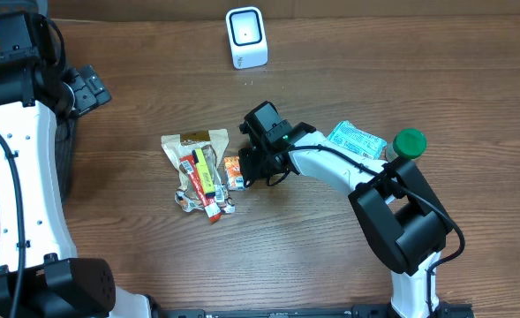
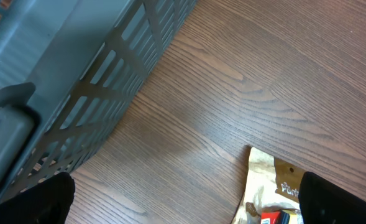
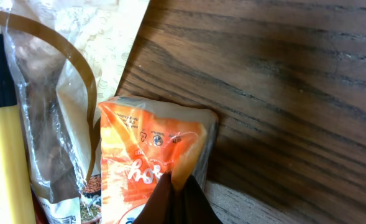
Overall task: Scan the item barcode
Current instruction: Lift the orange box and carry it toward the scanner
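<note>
The brown wood table holds a pile of snacks. At its right edge the right gripper pinches the orange packet tight. The packet seems to lie long-ways near to far. Farther back stands the white scanner. The left gripper hangs wide apart, holding nothing.

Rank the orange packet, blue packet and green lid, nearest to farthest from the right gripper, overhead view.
1. orange packet, pinched in the right gripper.
2. blue packet, farther to the right.
3. green lid, farthest right.
</note>
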Controlling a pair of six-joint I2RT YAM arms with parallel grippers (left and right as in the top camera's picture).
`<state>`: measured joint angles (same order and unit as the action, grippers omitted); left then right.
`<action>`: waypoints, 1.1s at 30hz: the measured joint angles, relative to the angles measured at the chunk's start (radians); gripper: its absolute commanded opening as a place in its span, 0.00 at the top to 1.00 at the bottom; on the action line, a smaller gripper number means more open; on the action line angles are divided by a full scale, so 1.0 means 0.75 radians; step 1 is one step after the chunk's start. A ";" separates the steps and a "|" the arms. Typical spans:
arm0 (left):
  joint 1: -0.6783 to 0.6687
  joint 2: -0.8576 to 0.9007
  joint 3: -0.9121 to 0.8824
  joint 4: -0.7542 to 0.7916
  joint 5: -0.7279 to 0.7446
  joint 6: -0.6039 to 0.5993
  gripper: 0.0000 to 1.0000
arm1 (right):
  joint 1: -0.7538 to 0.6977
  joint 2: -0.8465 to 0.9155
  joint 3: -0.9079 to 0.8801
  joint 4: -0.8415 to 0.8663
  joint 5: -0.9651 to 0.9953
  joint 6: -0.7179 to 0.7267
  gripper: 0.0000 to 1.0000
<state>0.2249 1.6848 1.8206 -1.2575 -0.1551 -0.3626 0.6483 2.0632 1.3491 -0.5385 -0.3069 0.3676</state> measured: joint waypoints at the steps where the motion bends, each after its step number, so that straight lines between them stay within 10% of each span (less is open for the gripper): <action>1: 0.000 0.000 0.000 0.000 0.001 -0.001 0.00 | -0.001 0.000 0.000 -0.001 -0.001 -0.001 0.96; 33: 0.000 0.000 0.000 0.000 0.001 0.000 0.00 | -0.001 -0.519 -0.002 -0.252 0.015 -0.002 0.96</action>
<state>0.2249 1.6848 1.8206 -1.2575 -0.1547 -0.3626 0.6476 1.6741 1.3479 -0.7273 -0.2955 0.3660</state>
